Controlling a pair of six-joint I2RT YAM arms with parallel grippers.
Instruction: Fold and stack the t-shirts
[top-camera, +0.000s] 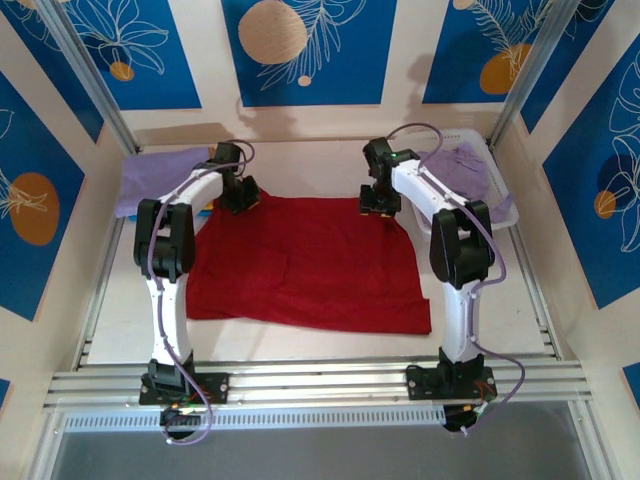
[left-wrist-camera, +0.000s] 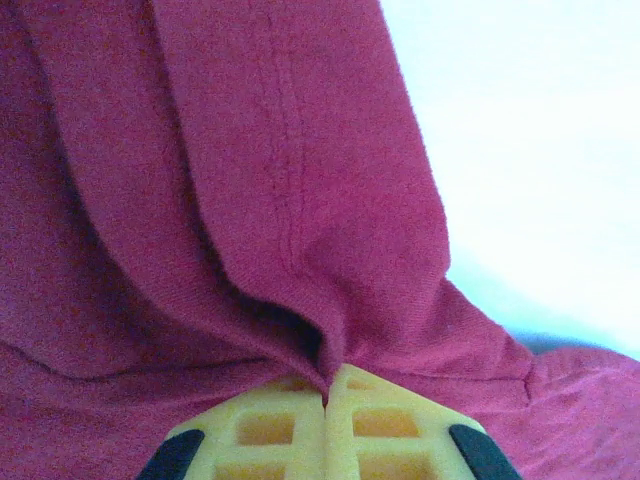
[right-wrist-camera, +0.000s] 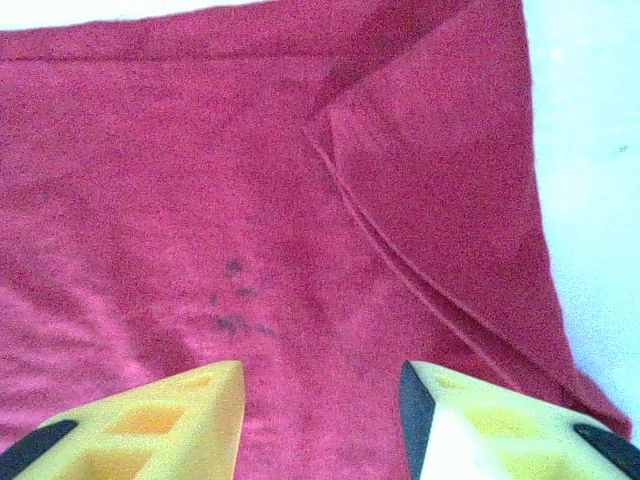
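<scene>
The dark red t-shirt (top-camera: 305, 265) lies spread over the middle of the table. At its far left corner my left gripper (top-camera: 240, 195) is shut on a pinched fold of the red cloth (left-wrist-camera: 250, 200); in the left wrist view the yellow fingertips (left-wrist-camera: 290, 425) meet with the fabric caught between them. My right gripper (top-camera: 380, 200) hovers over the far right corner. Its jaws are open above the red shirt (right-wrist-camera: 200, 200), with a folded-in sleeve (right-wrist-camera: 450, 200) to their right and nothing between them.
A pale lavender t-shirt (top-camera: 150, 175) lies at the back left. Another lavender one (top-camera: 455, 165) sits in the white basket (top-camera: 503, 212) at the back right. Bare white table (left-wrist-camera: 530, 150) shows beyond the red shirt's edge.
</scene>
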